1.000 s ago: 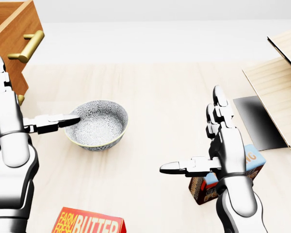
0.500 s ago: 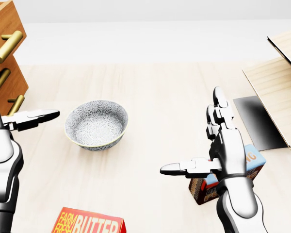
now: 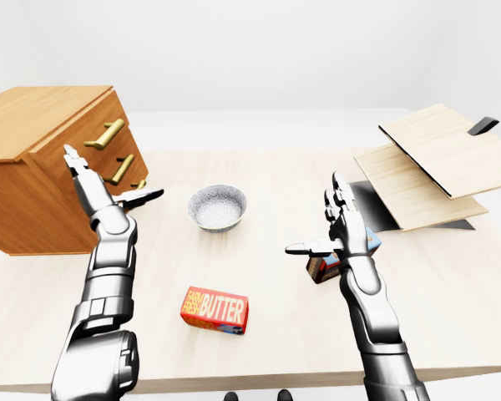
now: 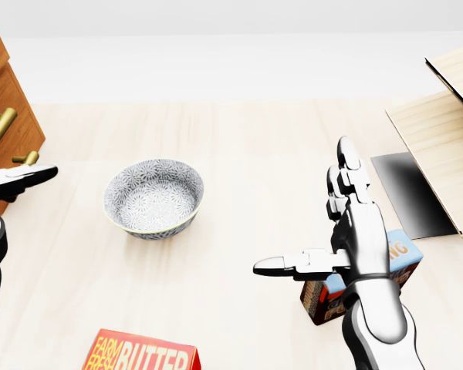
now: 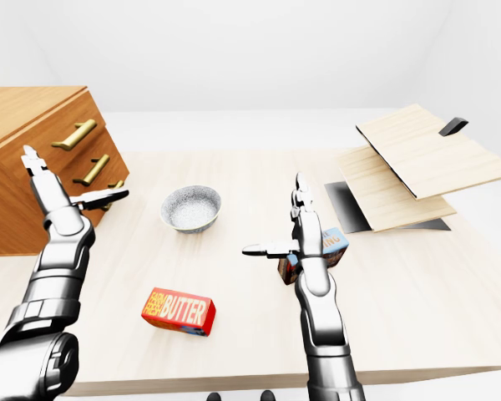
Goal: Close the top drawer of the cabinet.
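The wooden cabinet [image 3: 33, 167] stands on the table at the left of the left-eye view, with brass handles. Its top drawer [image 3: 108, 132] looks level with the drawer fronts below it. My left hand [image 3: 108, 177] is open, fingers spread, just to the right of the lower drawer fronts and touching the top drawer's front. In the head view only its thumb [image 4: 23, 176], part of the arm and a strip of the cabinet [image 4: 4, 116] show at the left edge. My right hand [image 4: 302, 208] hangs open above a small carton [image 4: 405, 254], holding nothing.
A patterned grey bowl [image 4: 153, 197] sits mid-table. A red butter box [image 4: 139, 353] lies near the bottom edge. Light wooden boards [image 3: 434, 159] rest tilted over a dark mat [image 4: 413, 193] at the right. The pale table [image 3: 267, 175] carries all of these.
The top drawer front has slid left, into the cabinet, and my left hand has followed it leftward. The bowl and my right arm have stayed where they were.
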